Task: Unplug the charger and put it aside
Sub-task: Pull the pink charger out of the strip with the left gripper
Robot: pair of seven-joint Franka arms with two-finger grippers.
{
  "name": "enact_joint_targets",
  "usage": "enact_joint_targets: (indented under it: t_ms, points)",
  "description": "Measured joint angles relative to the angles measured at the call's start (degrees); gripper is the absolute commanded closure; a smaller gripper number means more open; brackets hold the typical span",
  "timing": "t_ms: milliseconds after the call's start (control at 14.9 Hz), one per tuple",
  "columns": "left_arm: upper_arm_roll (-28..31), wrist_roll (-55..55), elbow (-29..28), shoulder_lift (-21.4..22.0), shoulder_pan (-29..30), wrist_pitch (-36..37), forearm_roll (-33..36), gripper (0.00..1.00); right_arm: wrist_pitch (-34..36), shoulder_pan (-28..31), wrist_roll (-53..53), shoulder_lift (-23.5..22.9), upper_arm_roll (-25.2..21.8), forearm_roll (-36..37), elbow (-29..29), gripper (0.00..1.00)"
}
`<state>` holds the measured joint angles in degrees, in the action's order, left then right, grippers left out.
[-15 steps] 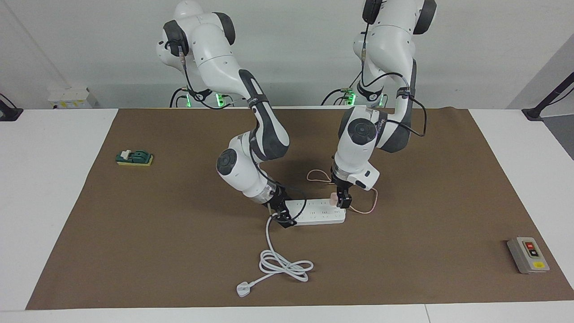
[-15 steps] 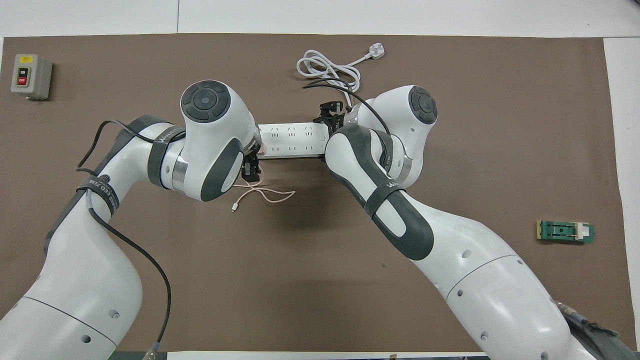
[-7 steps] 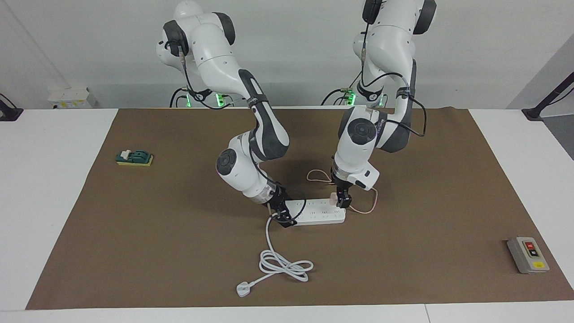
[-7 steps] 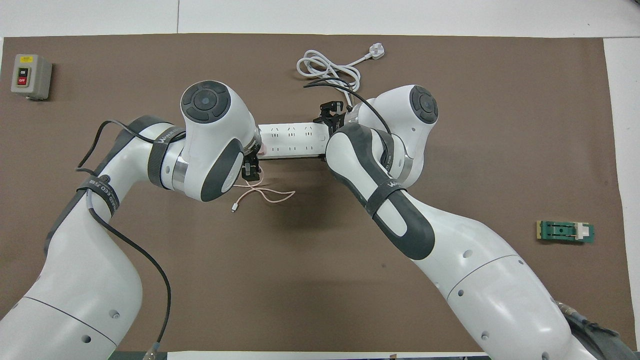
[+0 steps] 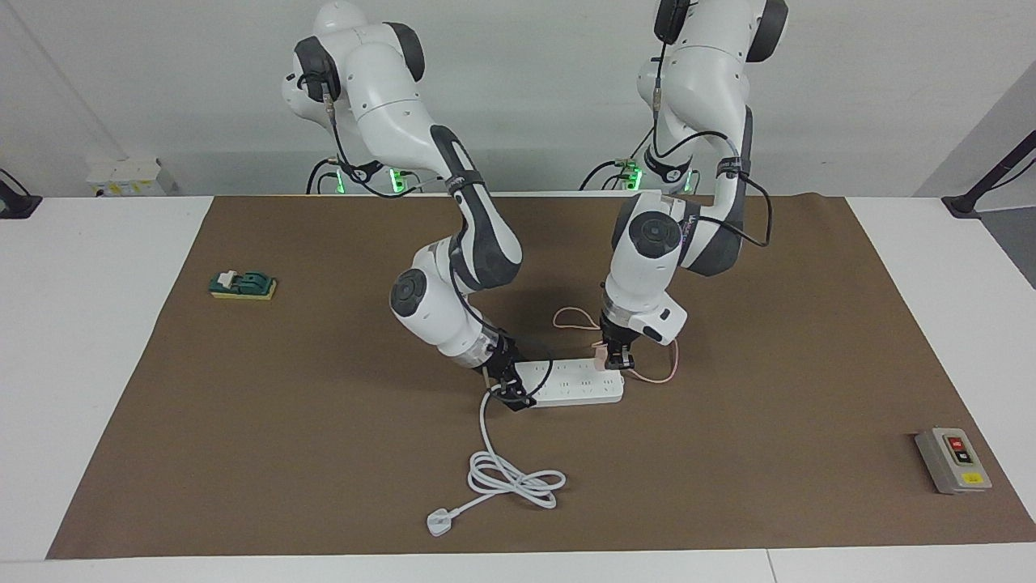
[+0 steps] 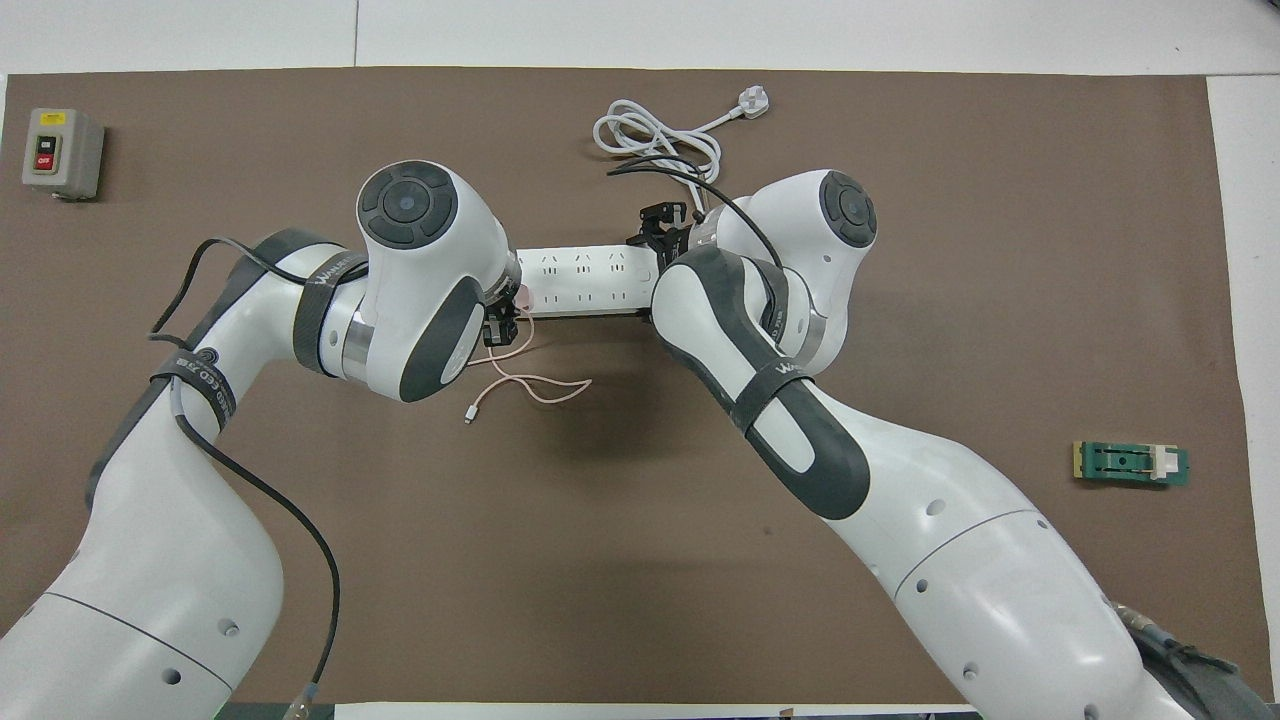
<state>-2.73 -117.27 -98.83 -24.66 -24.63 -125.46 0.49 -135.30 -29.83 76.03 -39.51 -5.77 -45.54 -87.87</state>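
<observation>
**Charger pinched at the power strip's end, strip braced at its cord end**

Taken from left to right in the facing view, the right end effector (image 5: pixel 508 389) is met first. It is pressed down at the cord end of the power strip (image 5: pixel 571 387), and whether its fingers are spread or pressed together cannot be told.

At the strip's other end, the left end effector (image 5: pixel 613 359) is closed on the charger (image 5: pixel 600 355), which sits at or just above its socket.

The charger is judged to be light, rigid and smooth-sided, so a firm pinch across two flat faces of the cube is advised. Its thin cable (image 5: pixel 657 374), looped on the surface (image 5: pixel 324 453) beside the strip, is limp and would trail after it; it should not be used as the hold.
</observation>
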Motion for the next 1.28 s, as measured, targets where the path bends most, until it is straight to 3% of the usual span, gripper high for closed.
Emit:
enact_joint_targets:
  t_ms: [739,941,1209,1277]
  points:
    - [-0.3,2.0,1.4,-0.4,-0.2,1.9,1.9,1.0,0.0,0.0,0.0,0.0,0.0,-0.1,0.0,1.0]
    - [-0.3,4.5,5.8,0.5,-0.3,10.8,2.1,1.0,0.0,0.0,0.0,0.0,0.0,-0.1,0.0,1.0]
    - [-0.3,8.5,11.5,7.3,-0.3,26.4,2.1,1.0,0.0,0.0,0.0,0.0,0.0,-0.1,0.0,1.0]
    - [-0.2,9.7,12.9,8.3,-0.3,28.7,2.0,1.0,0.0,0.0,0.0,0.0,0.0,-0.1,0.0,0.43]
